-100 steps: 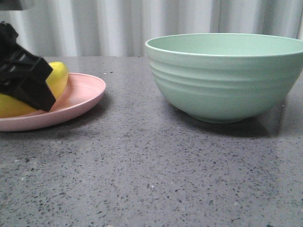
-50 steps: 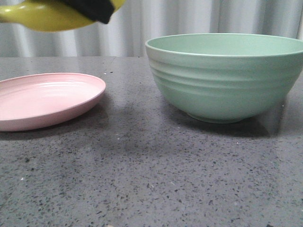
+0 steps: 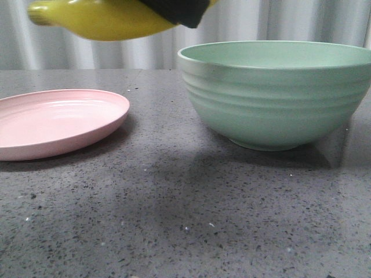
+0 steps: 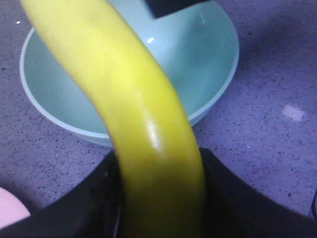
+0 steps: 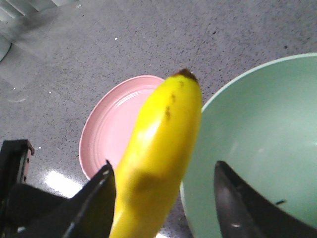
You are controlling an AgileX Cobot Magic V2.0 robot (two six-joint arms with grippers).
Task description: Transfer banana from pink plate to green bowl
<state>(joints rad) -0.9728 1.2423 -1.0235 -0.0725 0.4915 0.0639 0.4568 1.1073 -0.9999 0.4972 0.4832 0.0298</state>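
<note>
My left gripper [image 3: 174, 10] is shut on the yellow banana [image 3: 98, 20] and holds it high above the table, between the pink plate [image 3: 52, 121] and the green bowl [image 3: 278, 98]. In the left wrist view the banana [image 4: 133, 99] is clamped between both fingers of the left gripper [image 4: 158, 163], with the empty bowl [image 4: 208, 64] below and beyond it. My right gripper [image 5: 163, 178] is open. In its view the banana [image 5: 163, 134] shows between its spread fingers, with a gap on one side, above the empty plate [image 5: 114, 129] and the bowl [image 5: 257, 139].
Grey speckled tabletop [image 3: 174, 208] runs in front of plate and bowl. A pale curtain [image 3: 243, 20] hangs behind the table. A black part [image 5: 15, 193], seemingly of the left arm, shows at the edge of the right wrist view.
The left gripper has lifted the banana off the pink plate and carried it up and to the right, toward the green bowl. The plate now lies empty.
</note>
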